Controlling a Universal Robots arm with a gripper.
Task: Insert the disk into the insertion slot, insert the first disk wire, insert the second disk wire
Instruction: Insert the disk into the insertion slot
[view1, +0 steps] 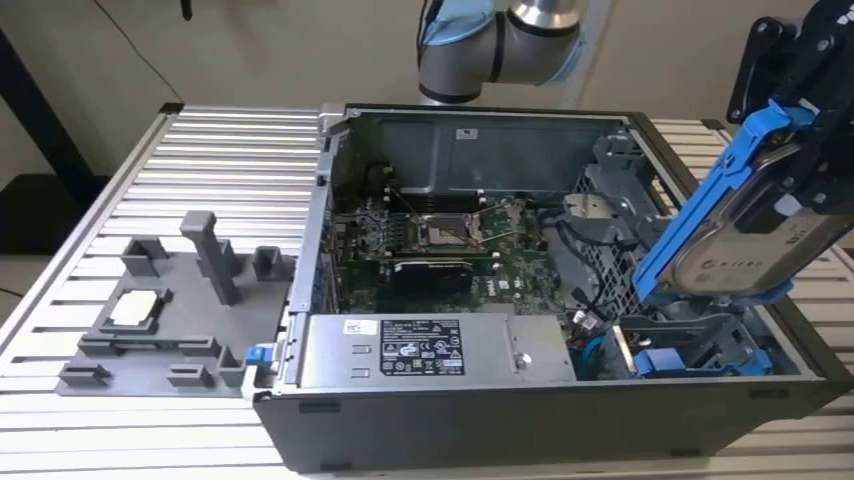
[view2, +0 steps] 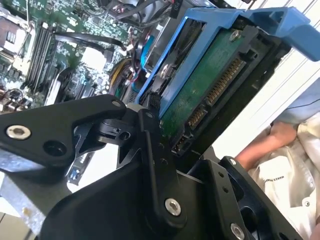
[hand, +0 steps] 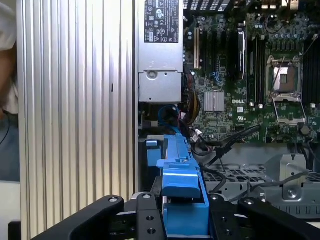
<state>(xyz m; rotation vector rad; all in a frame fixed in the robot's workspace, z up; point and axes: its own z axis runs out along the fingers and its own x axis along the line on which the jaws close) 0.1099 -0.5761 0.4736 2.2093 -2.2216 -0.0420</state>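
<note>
1. The disk (view1: 741, 250), a silver-grey rectangular hard drive framed by a bright blue plastic carrier, hangs tilted at about three o'clock of the open dark grey computer case (view1: 534, 425) in the exterior view.
2. The black two-fingered gripper (hand: 182, 220) is pressed together on the disk, pinching the carrier's upper end from both sides.
3. The disk's long axis runs from about one o'clock down to seven o'clock in the exterior view. Its free lower end points away from the gripper.
4. The insertion slot (view1: 694, 335), a rectangular bay in a dark grey sheet-metal drive cage, lies at about seven o'clock from the gripper, right under that lower end. Whether the carrier touches the cage rim I cannot tell. The disk is not yet seated.
5. Farther out in the case are the green motherboard (view1: 441, 240) at nine o'clock of the disk and the grey metal box with a black-and-white sticker (view1: 420, 350) at eight o'clock.
6. The case stands on a ribbed aluminium table (view1: 227, 160), with a grey plastic fixture (view1: 174, 300) towards the exterior view's left.
7. Count: one disk, one gripper, one cage, one sticker box, one fixture. A person's hand (view2: 280, 137) shows in the second wrist view.
</note>
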